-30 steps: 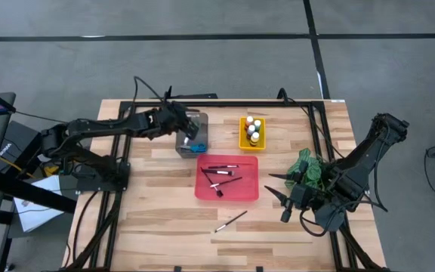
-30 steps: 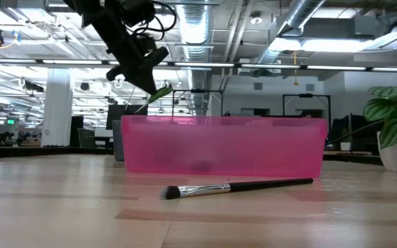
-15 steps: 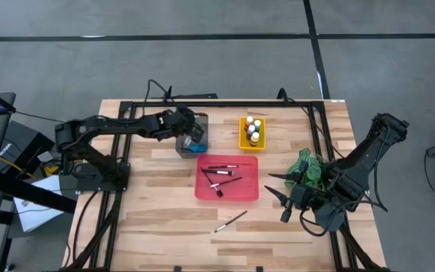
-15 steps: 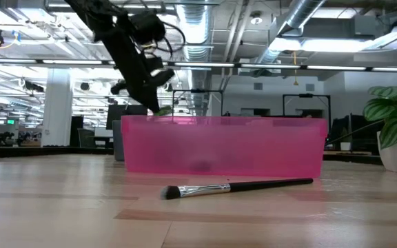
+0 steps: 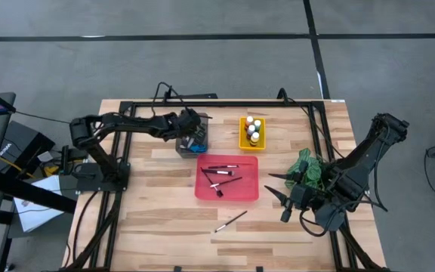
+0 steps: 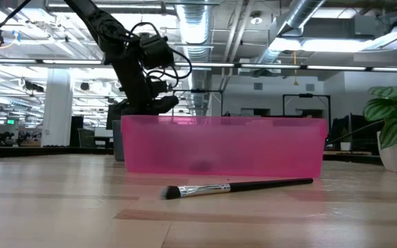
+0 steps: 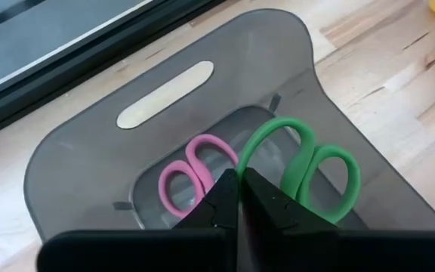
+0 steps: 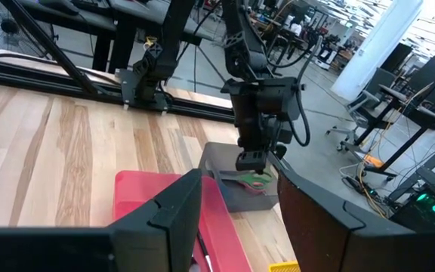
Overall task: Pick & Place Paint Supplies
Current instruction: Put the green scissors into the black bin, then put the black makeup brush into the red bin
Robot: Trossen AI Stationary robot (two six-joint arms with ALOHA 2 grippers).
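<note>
Presently we find the left hand (image 5: 195,136) lowered into the grey tray (image 5: 181,146), which stands just beside the red tray (image 5: 251,193) on the worktop (image 5: 157,211). Its fingers (image 7: 221,208) are clenched on the green scissors (image 7: 308,170), pinching one handle loop, as the left wrist view shows. Pink scissors (image 7: 191,170) lie in the same grey tray, touching the green pair. From above we also note something blue (image 5: 200,148) at the grey tray's edge nearest the red tray; we cannot tell what it is.

We see several dark-handled paintbrushes (image 5: 221,172) lying inside the red tray. One further paintbrush (image 5: 231,221) lies loose on the worktop, near the red tray on the side away from the yellow tray (image 5: 242,136). The yellow tray, just beside the red tray, holds small paint bottles (image 5: 254,130).

We record the right hand (image 5: 282,198) waiting with fingers parted and nothing between them, beside the red tray and next to the green plant (image 5: 308,168).
</note>
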